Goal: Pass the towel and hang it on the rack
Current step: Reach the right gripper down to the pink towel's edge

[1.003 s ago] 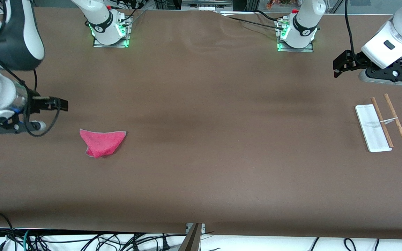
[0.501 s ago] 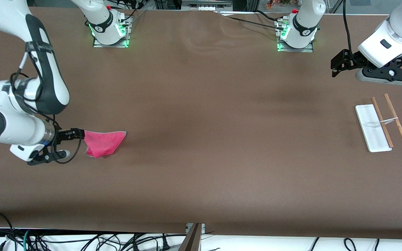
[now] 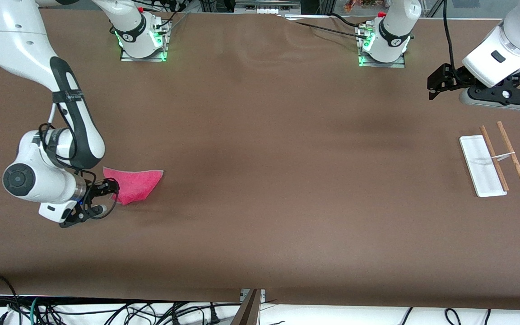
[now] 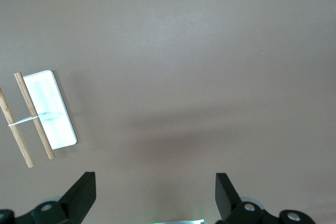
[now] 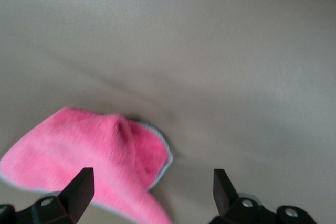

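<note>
The pink-red towel (image 3: 136,184) lies crumpled flat on the brown table, toward the right arm's end. My right gripper (image 3: 108,189) hangs low at the towel's edge, open, with nothing held. In the right wrist view the towel (image 5: 100,156) reaches in between the spread fingertips (image 5: 79,188) of the right gripper (image 5: 152,192). The rack (image 3: 481,167) stands toward the left arm's end: a white base with two brown rods (image 3: 512,153). My left gripper (image 3: 438,83) waits open in the air near the rack. The left wrist view shows the rack (image 4: 50,111) off to one side of the left gripper (image 4: 155,195).
Both arm bases (image 3: 142,38) (image 3: 384,43) stand along the table's edge farthest from the front camera. Cables hang below the table's near edge (image 3: 251,298). Bare brown tabletop (image 3: 287,180) stretches between the towel and the rack.
The right arm has swung down from the table's end and brought its open gripper to the towel's edge. The left gripper has barely shifted. The towel has not moved.
</note>
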Available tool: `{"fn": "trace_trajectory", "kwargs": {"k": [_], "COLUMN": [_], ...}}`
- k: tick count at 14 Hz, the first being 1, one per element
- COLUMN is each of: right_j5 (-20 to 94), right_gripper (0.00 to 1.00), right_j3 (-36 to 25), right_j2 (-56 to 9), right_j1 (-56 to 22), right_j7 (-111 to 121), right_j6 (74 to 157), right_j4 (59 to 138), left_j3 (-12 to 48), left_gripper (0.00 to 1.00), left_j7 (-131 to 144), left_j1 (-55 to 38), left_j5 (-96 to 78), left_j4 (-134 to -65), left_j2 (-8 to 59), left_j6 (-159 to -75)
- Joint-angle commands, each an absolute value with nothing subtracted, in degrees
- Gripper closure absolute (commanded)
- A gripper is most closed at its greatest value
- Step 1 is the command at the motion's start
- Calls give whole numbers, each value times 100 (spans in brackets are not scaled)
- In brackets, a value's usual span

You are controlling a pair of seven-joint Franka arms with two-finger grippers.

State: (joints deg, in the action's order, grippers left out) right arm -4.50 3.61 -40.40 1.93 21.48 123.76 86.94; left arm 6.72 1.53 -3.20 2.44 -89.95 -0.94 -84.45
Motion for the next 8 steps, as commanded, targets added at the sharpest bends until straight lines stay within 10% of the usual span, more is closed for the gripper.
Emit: {"fn": "trace_trajectory", "kwargs": {"k": [1,8], "right_j5": [-440,-151], "right_gripper": [0,0], "right_j3": [404,431], "right_j2": [-4262,-4588], "right_j1": [263,421], "right_j7": [2688,3540], "right_j6": [12804,13421], "right_j4": [8596,8587], "left_j3": [703,703], "left_gripper": [0,0], "left_j7": [123,123], "left_j1": [-343,-343], "left_j5": [448,448], "left_j4": [-8842,-8842], "left_j2": [-26,-26], "left_j6": [-8385,-8385]}}
